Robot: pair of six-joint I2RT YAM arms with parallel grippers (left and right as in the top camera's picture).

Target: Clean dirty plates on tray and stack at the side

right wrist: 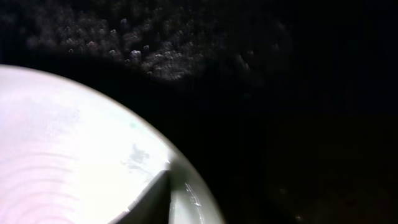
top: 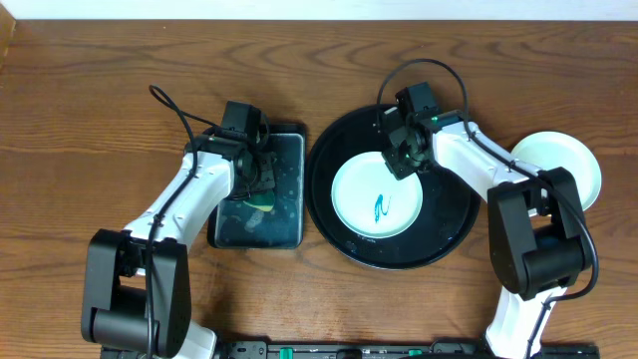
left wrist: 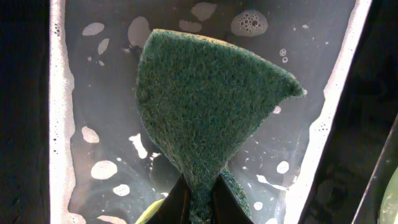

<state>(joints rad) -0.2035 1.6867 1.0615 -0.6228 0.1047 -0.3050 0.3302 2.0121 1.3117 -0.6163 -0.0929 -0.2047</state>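
Mint plate (top: pixel 377 197) is lying flat in the round black tray (top: pixel 454 234), teal squiggle facing up. The right pincer (top: pixel 404 155) is sitting right at its rim, at about one o'clock. In the wrist view one fingertip (right wrist: pixel 155 196) is showing against that pale edge, but whether the jaws are spread or nipping the rim, I cannot tell.

Across at nine o'clock, the left pincer (top: pixel 256 170) is pressed together on the green sponge (left wrist: pixel 205 112), pinching it by its middle over the soapy rectangular tray (top: pixel 284 219).

Out at three o'clock, a second plate (top: pixel 573 165) is resting on the worktop (top: pixel 120 80), partly hidden by the arm.

Handling call: this plate is looking light and stiff, but glossy, and droplets are glinting on the tray beside it, so it is likely slippery. The rim is the only real hold, with one finger over and one under. Working a finger beneath it could be awkward, and a loose pinch is risking a slide.
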